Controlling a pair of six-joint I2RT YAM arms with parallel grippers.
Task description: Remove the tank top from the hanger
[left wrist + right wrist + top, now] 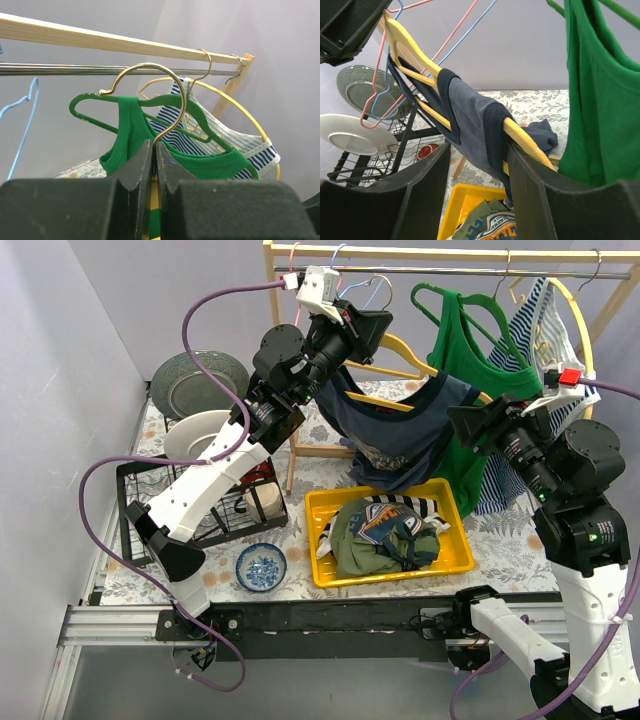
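The left gripper (pixel 154 155) is shut on the hook (pixel 184 100) of the yellow hanger (pixel 400 348), holding the navy tank top (pixel 400 430) aloft above the yellow bin (pixel 316 540). The right gripper (pixel 479 155), half open and empty, straddles the strap (pixel 492 125) on the hanger's right arm. Closing there may pinch the wood too, jamming the pull.

Top external cam: high behind the arm bases, facing forward and down, wide, taking in the whole floral-cloth table (pixel 310 475) up to the pale wooden clothes rail (pixel 450 252). Left wrist cam: looks up along its own black left fingers (pixel 135 170), very close on a gold metal hanger hook (pixel 181 90), rail just behind. Right wrist cam: high, looks slightly down and across between its black right fingers (pixel 427 195), close on a yellow wooden hanger (pixel 402 42). All three catch the green tank top (pixel 470 370); top and right wrist also share the yellow plastic tray (pixel 318 530) and round grey plate (pixel 200 380)
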